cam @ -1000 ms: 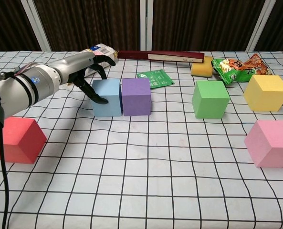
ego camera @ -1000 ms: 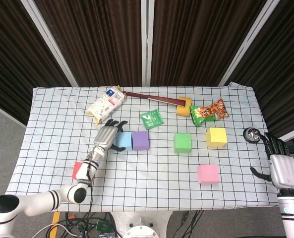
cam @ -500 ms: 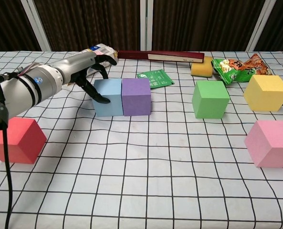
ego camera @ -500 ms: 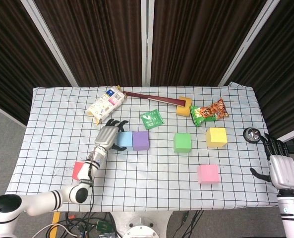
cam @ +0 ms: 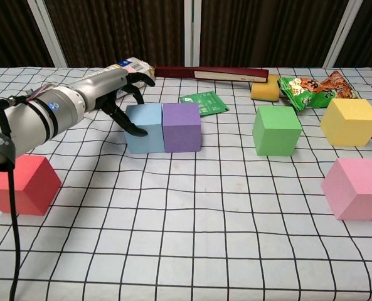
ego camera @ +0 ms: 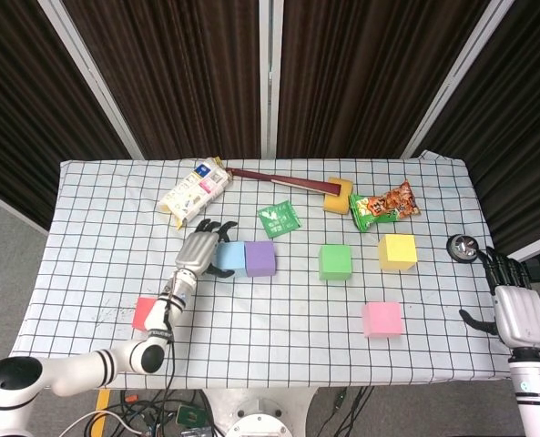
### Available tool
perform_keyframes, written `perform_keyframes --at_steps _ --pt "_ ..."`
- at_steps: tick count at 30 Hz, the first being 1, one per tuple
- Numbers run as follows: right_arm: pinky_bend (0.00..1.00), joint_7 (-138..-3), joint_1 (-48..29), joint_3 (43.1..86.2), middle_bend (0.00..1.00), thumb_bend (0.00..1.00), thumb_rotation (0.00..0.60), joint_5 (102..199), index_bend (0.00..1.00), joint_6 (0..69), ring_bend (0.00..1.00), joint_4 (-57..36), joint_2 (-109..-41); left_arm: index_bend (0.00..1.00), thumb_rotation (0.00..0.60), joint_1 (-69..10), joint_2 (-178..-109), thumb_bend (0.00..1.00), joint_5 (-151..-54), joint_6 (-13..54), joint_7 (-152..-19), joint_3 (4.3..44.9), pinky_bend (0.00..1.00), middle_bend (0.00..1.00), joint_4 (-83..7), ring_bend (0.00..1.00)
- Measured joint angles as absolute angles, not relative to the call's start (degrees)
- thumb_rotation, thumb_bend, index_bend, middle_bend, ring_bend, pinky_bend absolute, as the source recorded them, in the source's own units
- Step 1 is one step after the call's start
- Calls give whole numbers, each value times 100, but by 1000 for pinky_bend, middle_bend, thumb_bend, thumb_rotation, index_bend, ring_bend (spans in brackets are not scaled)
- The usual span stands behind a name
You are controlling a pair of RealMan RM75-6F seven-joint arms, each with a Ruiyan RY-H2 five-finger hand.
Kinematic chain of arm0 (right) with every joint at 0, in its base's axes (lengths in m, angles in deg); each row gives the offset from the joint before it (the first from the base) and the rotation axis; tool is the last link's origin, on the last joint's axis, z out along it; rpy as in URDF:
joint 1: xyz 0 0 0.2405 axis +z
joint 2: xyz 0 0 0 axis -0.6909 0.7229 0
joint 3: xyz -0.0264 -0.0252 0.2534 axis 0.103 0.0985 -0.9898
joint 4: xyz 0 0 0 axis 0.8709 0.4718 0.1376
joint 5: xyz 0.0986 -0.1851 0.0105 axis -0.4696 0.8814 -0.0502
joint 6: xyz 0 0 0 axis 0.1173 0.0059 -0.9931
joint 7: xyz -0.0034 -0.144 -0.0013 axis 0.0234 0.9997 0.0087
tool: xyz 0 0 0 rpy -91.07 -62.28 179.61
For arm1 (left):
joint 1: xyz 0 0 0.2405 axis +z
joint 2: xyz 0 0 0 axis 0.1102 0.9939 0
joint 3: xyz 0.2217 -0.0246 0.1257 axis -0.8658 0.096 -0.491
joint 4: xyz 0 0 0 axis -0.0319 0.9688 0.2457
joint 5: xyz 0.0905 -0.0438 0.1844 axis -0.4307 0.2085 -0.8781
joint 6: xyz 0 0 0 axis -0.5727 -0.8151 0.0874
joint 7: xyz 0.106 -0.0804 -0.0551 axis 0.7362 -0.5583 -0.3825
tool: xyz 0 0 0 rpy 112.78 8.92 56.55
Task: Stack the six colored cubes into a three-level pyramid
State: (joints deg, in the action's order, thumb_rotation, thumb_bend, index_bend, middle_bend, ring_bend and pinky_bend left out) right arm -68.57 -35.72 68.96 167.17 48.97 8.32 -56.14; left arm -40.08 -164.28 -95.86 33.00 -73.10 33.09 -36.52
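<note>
On the checked desk [ego camera: 279, 309], the left hand [ego camera: 199, 248] lies against the left side of the blue cube [ego camera: 229, 258], its dark fingers [cam: 133, 127] spread and curled around the cube's left face and back edge, touching it; whether they grip or only press it I cannot tell. The blue cube sits flush against the purple cube [ego camera: 260, 258], both flat on the cloth. The green cube [ego camera: 335, 262] stands well apart to their right, with the yellow cube [ego camera: 397, 251] beyond it and the pink cube [ego camera: 382, 319] nearer the front edge. The red cube [ego camera: 144, 312] sits alone near the front left, beside the left forearm. None of the six is stacked. Along the back lie a small printed carton [ego camera: 193, 193], closed so its contents cannot be seen, a green sachet [ego camera: 279, 218], a long dark red stick [ego camera: 279, 180] touching a yellow sponge [ego camera: 339, 195], and a sealed snack bag [ego camera: 385, 207]. The right hand [ego camera: 515, 309] hangs off the desk's right edge, fingers apart and holding nothing, near a small round black thing [ego camera: 462, 246].
</note>
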Motion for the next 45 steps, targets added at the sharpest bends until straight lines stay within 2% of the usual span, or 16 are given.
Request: perform_keyframes --at_steps 10,21,31,38,45 --pt "0 -6823 -3585 6903 0 93 600 16693 0 4897 0 853 -5605 127 600 -4033 -16498 155 -9540 3319 -7303 3290 53 461 -3614 131" --pt "0 -6840 -3580 6899 0 94 600 16687 0 4883 0 823 -5624 84 600 -4042 -16399 122 -9525 3509 -7448 3262 34 206 -3673 104" --pt "0 -6802 -3541 6910 0 91 600 16724 0 4831 0 866 -5618 66 600 -4013 -16200 90 -9357 3586 -7450 3260 18 143 -4001 72" --pt "0 -6575 -3353 6858 0 90 600 16752 0 4640 0 898 -5548 63 600 -3833 -15530 80 -9407 3387 -7318 3182 18 106 -4726 10" --pt "0 -6366 -2866 6713 0 90 600 16607 0 3940 0 878 -5528 63 600 -3395 -14171 81 -9437 3063 -7049 2900 15 76 -5899 0"
